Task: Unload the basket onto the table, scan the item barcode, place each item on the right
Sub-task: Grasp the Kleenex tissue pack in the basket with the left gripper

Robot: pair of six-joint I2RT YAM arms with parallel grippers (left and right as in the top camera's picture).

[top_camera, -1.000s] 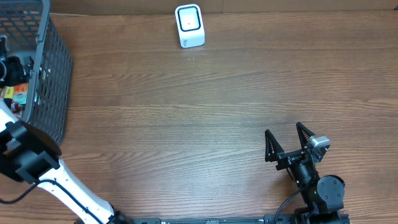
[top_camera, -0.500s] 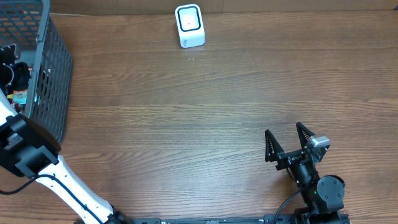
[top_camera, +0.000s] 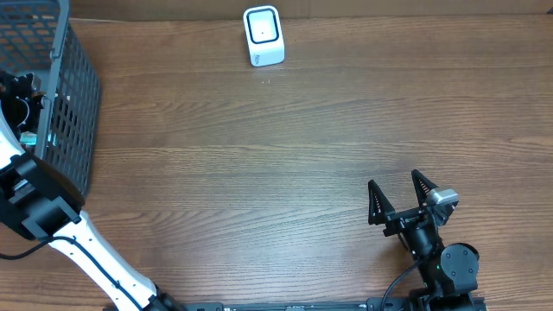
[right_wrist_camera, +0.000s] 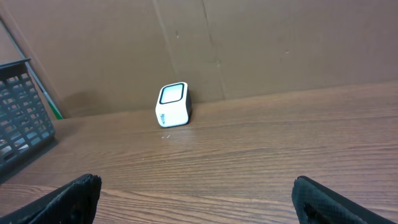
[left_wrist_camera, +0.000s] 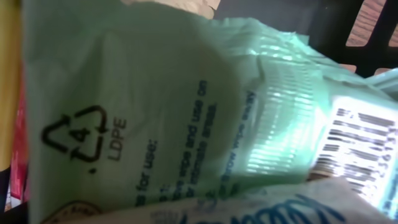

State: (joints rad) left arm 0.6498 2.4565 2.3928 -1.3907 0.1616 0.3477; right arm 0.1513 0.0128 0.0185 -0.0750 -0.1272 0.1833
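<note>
The left hand (top_camera: pixel 17 93), spread open inside the basket (top_camera: pixel 76 104) at upper left, hovers close over the green packet (left_wrist_camera: pixel 155 106), the right hand (top_camera: pixel 394 179) idle and open at lower right; pinching that slack film may slip or crease its barcode (left_wrist_camera: pixel 357 155).

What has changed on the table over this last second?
The left arm has pushed a little deeper into the black basket, and its camera now looks closely at a pale green packet with a barcode. I cannot see that anything was taken hold of. The right end effector, open, and the white scanner stayed put.
</note>
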